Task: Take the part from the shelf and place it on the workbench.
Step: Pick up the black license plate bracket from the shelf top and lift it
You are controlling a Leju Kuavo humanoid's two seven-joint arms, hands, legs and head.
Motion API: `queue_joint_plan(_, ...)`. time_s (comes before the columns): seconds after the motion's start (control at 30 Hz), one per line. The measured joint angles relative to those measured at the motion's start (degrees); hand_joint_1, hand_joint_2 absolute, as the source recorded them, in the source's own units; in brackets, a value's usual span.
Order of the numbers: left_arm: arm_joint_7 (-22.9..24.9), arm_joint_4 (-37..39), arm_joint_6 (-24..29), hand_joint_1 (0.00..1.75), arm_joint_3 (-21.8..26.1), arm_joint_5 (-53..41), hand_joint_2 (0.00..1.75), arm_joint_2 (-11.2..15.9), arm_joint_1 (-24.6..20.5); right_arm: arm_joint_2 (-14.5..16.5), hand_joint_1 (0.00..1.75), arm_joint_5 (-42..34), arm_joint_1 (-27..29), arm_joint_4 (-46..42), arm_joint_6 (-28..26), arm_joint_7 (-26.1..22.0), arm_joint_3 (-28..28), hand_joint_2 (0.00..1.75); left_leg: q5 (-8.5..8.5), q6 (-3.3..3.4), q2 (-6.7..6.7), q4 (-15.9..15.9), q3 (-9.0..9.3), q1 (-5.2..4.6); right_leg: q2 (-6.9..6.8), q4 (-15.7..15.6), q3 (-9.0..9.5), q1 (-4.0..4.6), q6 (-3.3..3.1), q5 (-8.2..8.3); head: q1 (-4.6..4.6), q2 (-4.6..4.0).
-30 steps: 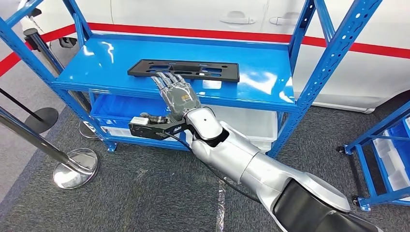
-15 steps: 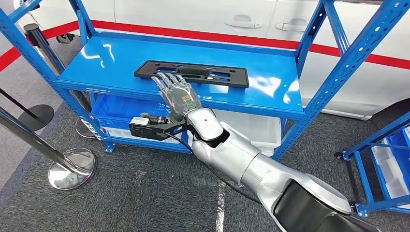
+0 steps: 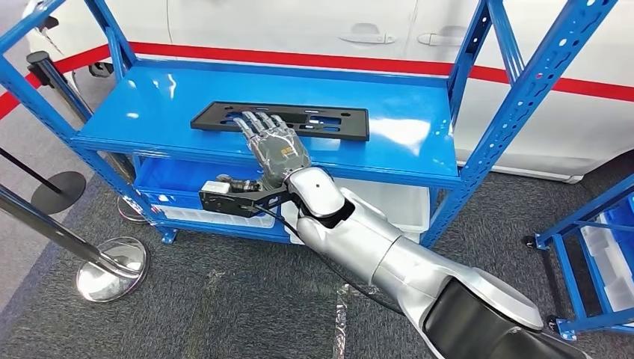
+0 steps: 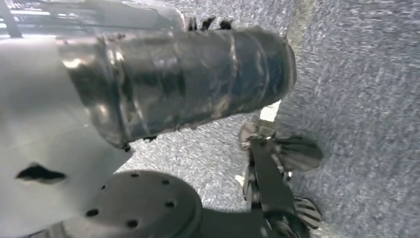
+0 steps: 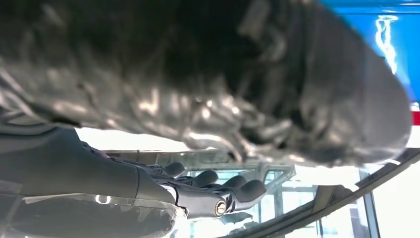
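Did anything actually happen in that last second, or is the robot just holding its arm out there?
Very little. The whole view swayed, so the camera moved, not the shelf. The right hand stays stretched out flat, fingers apart, its fingertips at the near edge of the black part, which it has not gripped. The part still lies flat on the shelf.

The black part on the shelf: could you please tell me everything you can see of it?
The black part is a long, flat rectangular plate, matt like plastic, with slots and cut-outs through its face. It lies flat on the glossy top board of the blue shelf, slightly askew to the front edge. The right hand, fingers spread, reaches over its near edge towards the left end; whether the fingertips touch it cannot be told. Nothing else lies on it.
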Motion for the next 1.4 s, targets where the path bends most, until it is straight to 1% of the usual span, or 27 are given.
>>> queue_joint_plan(0.03,-0.01,0.0,0.0,0.0,0.0,0.0,0.0,0.01,0.05,-0.01,0.0,0.01,0.12,0.0,0.01,0.0,0.0,0.0,-0.12,-0.06,0.0,2.22,-1.51,0.0,0.02,0.05,0.17,0.09,-0.12,-0.18,-0.02,0.0)
queue_joint_plan(0.07,-0.01,0.0,0.0,0.0,0.0,0.0,0.0,0.01,0.14,-0.01,0.0,0.02,0.21,0.0,0.01,0.0,0.0,0.0,0.85,-0.04,0.0,2.38,-2.07,0.0,0.09,0.13,0.37,0.15,-0.18,-0.4,-0.02,0.0)
queue_joint_plan(0.1,0.0,0.0,0.0,0.0,0.0,0.0,0.0,0.02,0.22,-0.01,0.0,0.03,0.24,-0.01,0.01,0.0,0.0,0.0,2.73,0.05,0.01,0.41,-1.59,0.0,0.2,0.24,0.62,0.18,-0.17,-0.65,-0.03,0.0)
queue_joint_plan(0.13,0.0,0.0,0.0,0.0,0.0,0.0,0.0,0.03,0.26,-0.01,0.0,0.04,0.24,-0.01,0.01,0.0,0.0,0.0,5.12,0.22,0.02,-3.24,-0.21,-0.01,0.29,0.38,0.93,0.19,-0.1,-0.96,-0.03,0.0)
queue_joint_plan(0.2,-0.01,0.0,0.0,0.0,0.0,0.0,0.0,0.08,0.23,0.0,0.0,0.05,0.19,-0.01,0.01,0.0,0.0,0.0,7.87,0.58,0.03,-9.92,2.77,-0.23,0.36,0.51,1.46,0.28,0.23,-1.51,-0.02,0.0)
queue_joint_plan(0.23,-0.01,0.0,0.0,0.0,0.0,0.0,0.0,0.1,0.16,0.01,0.0,0.06,0.15,-0.01,0.01,0.0,0.0,0.0,8.17,0.81,-0.03,-11.75,3.66,-0.42,0.34,0.52,1.53,0.33,0.44,-1.67,-0.02,0.0)
queue_joint_plan(0.3,-0.01,0.0,0.0,0.0,0.0,0.0,0.0,0.1,0.08,0.0,0.0,0.07,0.11,-0.01,0.01,0.0,0.01,0.0,7.77,1.26,-0.15,-12.45,4.02,-0.79,0.29,0.38,1.46,0.43,0.94,-1.73,-0.03,0.0)
queue_joint_plan(0.4,-0.01,0.0,0.01,0.0,-0.02,0.01,0.0,0.04,0.16,-0.01,0.0,0.07,0.0,-0.01,-0.05,0.0,0.0,0.0,7.76,2.06,-0.13,-12.96,4.37,-0.43,0.18,1.32,1.06,0.45,1.78,-2.58,0.06,0.0)
queue_joint_plan(0.47,-0.01,0.0,0.02,0.0,-0.02,0.01,0.0,0.01,0.18,-0.02,0.0,0.15,-0.11,-0.01,-0.12,0.0,0.0,0.0,7.65,2.61,-0.05,-13.18,4.72,-0.32,0.04,6.59,-1.61,0.32,2.3,-5.09,0.15,0.0)
queue_joint_plan(0.53,-0.01,0.0,0.02,0.0,-0.02,0.01,0.0,0.06,0.09,-0.08,0.0,0.33,0.04,0.02,-0.19,0.0,0.0,0.0,7.39,3.08,-0.03,-13.16,4.89,-0.38,-0.01,14.2,-5.92,0.21,2.54,-7.67,0.27,0.0)
queue_joint_plan(0.57,-0.01,0.0,0.03,0.0,-0.02,0.01,0.0,0.09,0.07,-0.14,0.0,0.42,0.2,0.04,-0.22,0.0,0.0,0.44,7.24,3.19,-0.06,-13.14,5.03,-0.4,-0.02,16.53,-7.52,0.18,2.55,-7.88,0.31,0.0)
queue_joint_plan(0.6,0.0,0.0,0.03,0.0,-0.02,0.01,0.0,0.11,0.08,-0.2,0.0,0.48,0.32,0.06,-0.25,0.0,0.0,0.87,7.06,3.25,-0.09,-13.11,5.22,-0.44,-0.03,16.87,-8.17,0.18,2.48,-7.06,0.33,0.0)
queue_joint_plan(0.63,0.01,0.0,0.04,0.0,-0.02,0.01,0.0,0.12,0.12,-0.24,0.0,0.51,0.39,0.06,-0.27,0.0,0.0,1.31,6.88,3.25,-0.13,-13.09,5.43,-0.48,-0.03,15.64,-7.99,0.19,2.33,-5.57,0.32,0.0)
queue_joint_plan(0.67,0.01,0.0,0.04,0.0,-0.02,0.01,0.0,0.1,0.16,-0.27,0.0,0.54,0.39,0.05,-0.3,0.0,0.0,1.75,6.65,3.19,-0.19,-13.08,5.76,-0.53,-0.03,12.08,-6.59,0.26,2.02,-3.16,0.32,0.0)
queue_joint_plan(0.7,0.01,0.0,0.03,0.0,-0.02,0.02,0.0,0.06,0.19,-0.28,0.0,0.57,0.36,0.06,-0.33,0.0,0.0,1.75,6.41,3.11,-0.22,-13.07,6.04,-0.55,-0.02,8.14,-4.99,0.39,1.63,-1.06,0.32,0.0)
queue_joint_plan(0.77,-0.01,0.0,0.01,0.0,-0.03,0.01,0.0,-0.08,0.13,-0.28,0.0,0.68,0.3,0.06,-0.42,0.0,0.01,1.75,5.97,2.66,-0.29,-12.93,6.22,-0.73,-0.02,1.89,-2.09,0.75,0.89,1.12,0.33,0.0)
queue_joint_plan(0.83,-0.05,0.0,-0.01,0.0,-0.05,0.0,0.0,-0.16,0.03,-0.31,0.0,0.82,0.33,0.06,-0.48,0.05,0.02,1.75,5.78,2.01,-0.27,-12.98,6.13,-0.76,0.06,0.39,-1.27,1.06,0.55,0.73,0.37,0.0)
queue_joint_plan(0.93,-0.15,0.0,0.0,0.0,-0.07,0.0,0.0,-0.07,0.1,-0.36,0.0,1.03,0.31,0.0,-0.51,0.34,0.02,1.75,4.61,1.01,-0.08,-11.88,5.96,-0.62,0.11,-0.75,-0.18,0.49,0.01,0.66,0.15,0.0)
queue_joint_plan(0.97,-0.18,0.0,0.01,0.0,-0.1,0.0,0.0,-0.04,0.08,-0.35,0.0,1.13,0.29,-0.02,-0.5,0.4,0.02,1.75,3.43,0.75,-0.05,-9.53,4.92,-0.58,0.07,-1.06,0.27,0.26,-0.16,0.61,-0.08,0.0)
queue_joint_plan(1.03,-0.21,0.0,0.0,0.0,-0.21,0.0,0.0,-0.07,0.01,-0.34,0.0,1.28,0.44,-0.02,-0.47,0.44,0.02,1.75,0.81,0.31,-0.01,-2.4,1.16,-0.45,-0.03,-1.15,0.7,0.24,-0.43,0.3,-0.47,0.0)
queue_joint_plan(1.07,-0.21,0.0,0.0,0.0,-0.28,0.0,0.0,-0.07,0.0,-0.34,0.0,1.31,0.62,-0.01,-0.46,0.44,0.02,1.75,0.25,0.14,-0.01,0.46,-0.66,-0.4,-0.03,-1.09,0.82,0.27,-0.5,0.12,-0.51,0.0)
queue_joint_plan(1.1,-0.21,0.0,0.0,0.0,-0.32,0.0,0.0,-0.07,0.05,-0.34,0.0,1.31,0.79,-0.01,-0.45,0.44,0.02,1.75,0.5,0.01,-0.01,1.78,-1.78,-0.38,0.01,-1.0,0.94,0.28,-0.51,-0.08,-0.5,0.0)
queue_joint_plan(1.13,-0.21,0.0,0.01,0.0,-0.35,0.0,0.0,-0.07,0.12,-0.34,0.0,1.32,0.88,-0.01,-0.45,0.44,0.02,1.75,1.89,-0.06,0.0,0.9,-1.85,-0.36,0.1,-0.83,1.1,0.28,-0.48,-0.35,-0.51,0.0)
queue_joint_plan(1.2,-0.21,0.0,0.02,0.0,-0.37,0.0,0.0,-0.01,0.22,-0.34,0.0,1.34,0.9,-0.01,-0.45,0.48,0.02,1.75,6.15,-0.03,0.05,-5.4,0.35,-0.33,0.27,-0.36,1.51,0.23,-0.24,-1.04,-0.52,0.0)
queue_joint_plan(1.23,-0.21,0.0,0.02,0.0,-0.38,0.01,0.0,0.03,0.21,-0.34,0.0,1.36,0.85,-0.01,-0.45,0.5,0.02,1.75,7.69,0.08,0.06,-8.63,1.78,-0.42,0.32,-0.08,1.6,0.32,-0.01,-1.41,-0.54,0.0)
queue_joint_plan(1.3,-0.21,0.0,0.02,0.0,-0.44,0.02,0.0,0.08,0.07,-0.34,0.0,1.38,0.83,-0.01,-0.46,0.51,0.02,1.75,8.25,0.7,-0.02,-11.97,3.21,-0.71,0.31,0.32,1.39,0.51,0.5,-1.84,-0.57,0.0)
queue_joint_plan(1.4,-0.21,0.0,0.02,0.0,-0.59,0.03,0.0,0.07,0.08,-0.34,0.0,1.34,0.88,-0.01,-0.43,0.6,0.02,1.75,7.78,1.78,-0.16,-12.46,3.45,-0.75,0.22,0.39,1.19,0.58,1.14,-2.07,-0.6,0.0)
